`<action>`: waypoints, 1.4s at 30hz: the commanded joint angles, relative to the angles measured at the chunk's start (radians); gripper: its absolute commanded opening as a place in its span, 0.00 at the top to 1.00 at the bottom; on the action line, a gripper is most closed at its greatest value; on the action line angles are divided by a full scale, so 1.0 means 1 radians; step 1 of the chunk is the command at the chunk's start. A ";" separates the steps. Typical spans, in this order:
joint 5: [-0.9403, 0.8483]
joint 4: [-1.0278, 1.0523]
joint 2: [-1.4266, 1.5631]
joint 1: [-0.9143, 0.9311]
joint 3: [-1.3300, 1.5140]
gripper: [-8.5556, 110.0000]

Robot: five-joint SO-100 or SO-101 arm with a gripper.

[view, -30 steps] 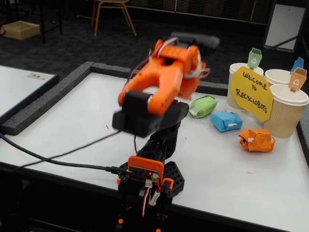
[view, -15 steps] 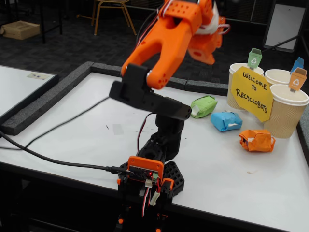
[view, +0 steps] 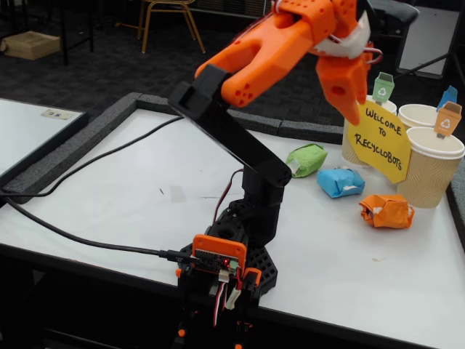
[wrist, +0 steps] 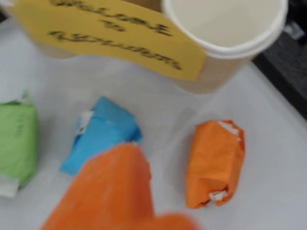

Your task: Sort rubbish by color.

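Three crumpled paper wads lie on the white table (view: 123,189): a green one (view: 306,159) (wrist: 17,141), a blue one (view: 339,182) (wrist: 100,134) and an orange one (view: 386,211) (wrist: 215,163), each with bits of white tape. My orange gripper (view: 354,113) hangs high in the air above the green and blue wads, pointing down, and its jaws look shut with nothing in them. In the wrist view a blurred orange finger (wrist: 110,187) rises from the bottom edge and covers part of the blue wad.
Three beige paper cups (view: 432,167) (wrist: 225,38) with small colored tags stand at the back right, behind a yellow "Welcome to Recyclobots" sign (view: 379,139) (wrist: 110,33). A black cable (view: 73,236) crosses the left of the table. A foam border (view: 65,156) rims the table.
The arm has unfolded from a low, tucked pose. It rose and swung right, so the gripper now hangs above the wads near the sign. The wads have not moved.
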 commanded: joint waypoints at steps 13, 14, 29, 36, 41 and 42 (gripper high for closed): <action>-0.770 -0.265 -0.265 0.236 -0.044 0.85; -0.798 -0.281 -0.276 0.247 -0.035 0.85; -0.854 -0.446 -0.430 0.272 0.109 0.82; -0.854 -0.531 -0.534 0.272 0.103 0.76; -0.854 -0.589 -0.609 0.272 0.098 0.76; -0.854 -0.595 -0.624 0.272 0.098 0.77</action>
